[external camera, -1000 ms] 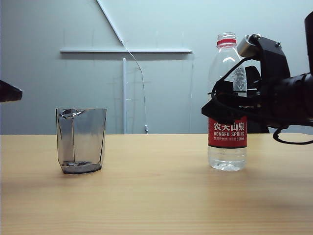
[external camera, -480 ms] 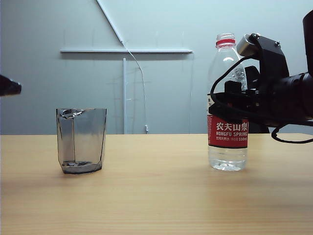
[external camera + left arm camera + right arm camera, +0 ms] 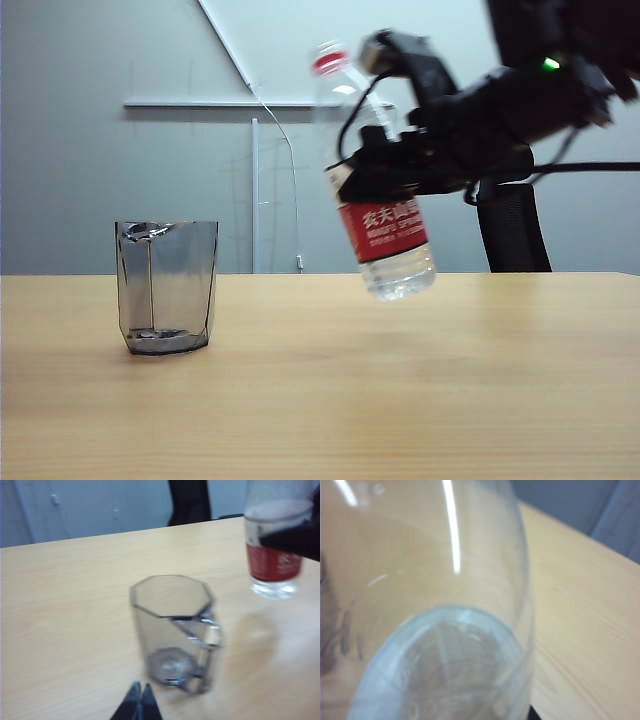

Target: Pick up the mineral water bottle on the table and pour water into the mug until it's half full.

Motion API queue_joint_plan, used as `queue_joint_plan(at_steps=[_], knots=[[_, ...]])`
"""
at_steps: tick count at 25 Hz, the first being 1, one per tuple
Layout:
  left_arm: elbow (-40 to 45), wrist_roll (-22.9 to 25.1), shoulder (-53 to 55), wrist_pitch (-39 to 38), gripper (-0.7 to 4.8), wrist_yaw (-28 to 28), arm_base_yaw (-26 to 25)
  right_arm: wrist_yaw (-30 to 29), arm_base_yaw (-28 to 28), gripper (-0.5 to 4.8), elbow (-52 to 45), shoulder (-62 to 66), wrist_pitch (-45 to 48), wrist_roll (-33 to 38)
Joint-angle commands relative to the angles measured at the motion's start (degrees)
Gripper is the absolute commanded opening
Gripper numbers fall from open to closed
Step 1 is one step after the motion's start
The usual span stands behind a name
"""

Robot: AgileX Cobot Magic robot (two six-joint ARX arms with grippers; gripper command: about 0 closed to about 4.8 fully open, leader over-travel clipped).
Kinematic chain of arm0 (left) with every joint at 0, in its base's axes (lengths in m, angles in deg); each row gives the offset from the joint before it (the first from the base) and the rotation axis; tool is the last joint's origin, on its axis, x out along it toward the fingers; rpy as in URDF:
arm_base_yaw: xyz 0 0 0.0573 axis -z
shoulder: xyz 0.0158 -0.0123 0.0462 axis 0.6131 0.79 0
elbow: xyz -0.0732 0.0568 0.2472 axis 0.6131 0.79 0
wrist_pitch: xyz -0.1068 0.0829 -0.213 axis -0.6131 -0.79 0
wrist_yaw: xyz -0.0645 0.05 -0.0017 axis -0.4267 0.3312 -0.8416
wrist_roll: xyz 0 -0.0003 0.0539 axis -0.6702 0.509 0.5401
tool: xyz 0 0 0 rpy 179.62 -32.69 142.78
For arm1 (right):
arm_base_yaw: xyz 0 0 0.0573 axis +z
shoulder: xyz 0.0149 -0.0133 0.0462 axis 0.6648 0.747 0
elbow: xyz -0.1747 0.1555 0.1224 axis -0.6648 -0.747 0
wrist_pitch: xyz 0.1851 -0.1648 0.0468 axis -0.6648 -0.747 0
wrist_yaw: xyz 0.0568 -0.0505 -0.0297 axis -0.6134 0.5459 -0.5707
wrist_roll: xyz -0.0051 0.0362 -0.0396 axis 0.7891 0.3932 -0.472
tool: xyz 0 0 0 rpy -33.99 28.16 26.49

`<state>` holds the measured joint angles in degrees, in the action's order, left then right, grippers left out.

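Observation:
The smoky-grey faceted mug (image 3: 166, 288) stands upright on the left of the pale wood table (image 3: 400, 380) and looks empty. My right gripper (image 3: 372, 178) is shut on the mineral water bottle (image 3: 385, 228) just above its red label. It holds the bottle in the air right of the mug, with the open red-ringed neck leaning towards the mug. Water (image 3: 400, 275) sits in the bottle's lower part. The right wrist view is filled by the clear bottle (image 3: 445, 630), which hides the fingers. My left gripper (image 3: 139, 692) is shut and empty, close to the mug (image 3: 175, 630), with the bottle (image 3: 275, 565) beyond.
A black chair (image 3: 512, 225) stands behind the table's far edge on the right. A grey wall with a white rail (image 3: 255, 103) closes the back. Bare tabletop lies between the mug and the bottle.
My right gripper has lifted the bottle off the table and carried it left towards the mug, tilting it. The left gripper's tip has gone from the exterior view's left edge.

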<state>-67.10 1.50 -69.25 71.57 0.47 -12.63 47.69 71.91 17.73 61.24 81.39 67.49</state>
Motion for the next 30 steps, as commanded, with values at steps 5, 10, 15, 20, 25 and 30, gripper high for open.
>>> queue_joint_plan(at_steps=[5, 10, 15, 20, 25, 30], knots=[[-0.13, -0.17, 0.13, 0.76, -0.02, 0.09, -4.20, 3.06, 3.89, 2.38, 12.76, 4.61, -8.55, -12.44], [-0.13, -0.17, 0.13, 0.74, -0.02, -0.04, -4.15, 12.55, 7.72, 2.38, 19.34, 9.77, -12.83, -26.56], [-0.13, -0.17, 0.13, 0.74, -0.02, -0.04, -4.15, 17.86, 10.49, 2.38, 20.83, 12.02, -11.19, -36.26], [-0.13, -0.17, 0.13, 0.74, -0.02, -0.02, -4.09, 20.31, 10.45, 2.38, 20.81, 12.02, -11.17, -39.71], [-0.13, -0.17, 0.13, 0.74, -0.02, -0.04, -4.09, 24.87, 10.45, 2.38, 20.81, 12.00, -11.02, -45.90], [-0.13, -0.17, 0.13, 0.74, -0.02, -0.04, -4.04, 29.59, 10.91, 2.37, 20.81, 11.98, -11.02, -49.07]])
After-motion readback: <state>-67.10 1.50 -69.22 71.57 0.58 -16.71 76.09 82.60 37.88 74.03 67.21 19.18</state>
